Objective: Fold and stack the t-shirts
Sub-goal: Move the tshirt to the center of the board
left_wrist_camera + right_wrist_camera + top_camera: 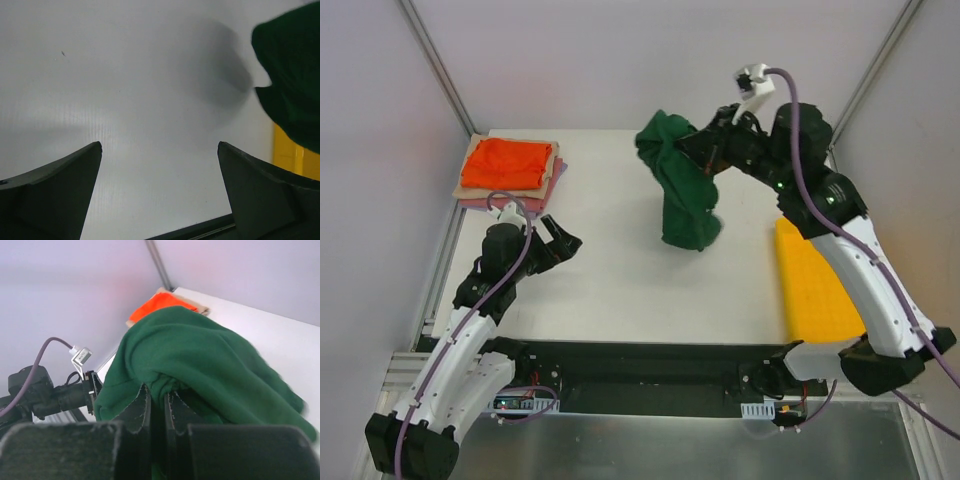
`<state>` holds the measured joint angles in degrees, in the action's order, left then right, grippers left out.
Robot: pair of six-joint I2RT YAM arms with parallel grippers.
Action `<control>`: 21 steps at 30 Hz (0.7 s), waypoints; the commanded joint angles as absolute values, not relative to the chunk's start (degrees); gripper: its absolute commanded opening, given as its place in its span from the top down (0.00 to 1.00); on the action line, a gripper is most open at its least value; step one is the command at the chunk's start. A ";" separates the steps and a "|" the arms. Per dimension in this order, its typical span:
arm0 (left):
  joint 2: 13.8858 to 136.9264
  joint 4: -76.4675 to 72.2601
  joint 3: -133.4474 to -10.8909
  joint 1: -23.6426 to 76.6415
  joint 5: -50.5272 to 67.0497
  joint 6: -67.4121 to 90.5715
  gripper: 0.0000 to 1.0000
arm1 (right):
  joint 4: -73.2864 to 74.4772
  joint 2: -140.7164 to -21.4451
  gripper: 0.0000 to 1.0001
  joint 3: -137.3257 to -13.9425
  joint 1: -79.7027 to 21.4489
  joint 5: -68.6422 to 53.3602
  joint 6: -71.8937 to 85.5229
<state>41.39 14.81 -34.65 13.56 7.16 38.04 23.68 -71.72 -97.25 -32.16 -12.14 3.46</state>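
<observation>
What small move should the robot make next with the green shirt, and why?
Probably the right gripper should lower the green shirt onto the bare table near the open left gripper. The shirt hangs bunched from the shut jaws, so it likely needs spreading flat before folding.

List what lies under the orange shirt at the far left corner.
Under the orange shirt, edges of a tan shirt and a pink shirt show. Their middles are covered; anything else in the pile cannot be seen.
</observation>
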 commanded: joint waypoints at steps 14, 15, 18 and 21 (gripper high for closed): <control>40.85 18.98 -34.54 13.89 0.88 40.96 0.01 | 24.70 -75.93 0.34 -64.61 -15.82 1.33 9.15; 43.04 18.98 -35.06 13.89 1.14 40.87 0.01 | 24.26 -76.02 0.20 -63.82 -15.99 0.62 7.84; 49.64 18.98 -36.64 13.89 1.40 41.13 0.01 | 22.68 -73.49 0.03 -62.06 -17.22 -1.68 5.46; 56.93 18.90 -39.02 13.89 6.13 40.43 0.03 | 23.81 -70.32 0.04 -60.04 -19.42 3.94 2.82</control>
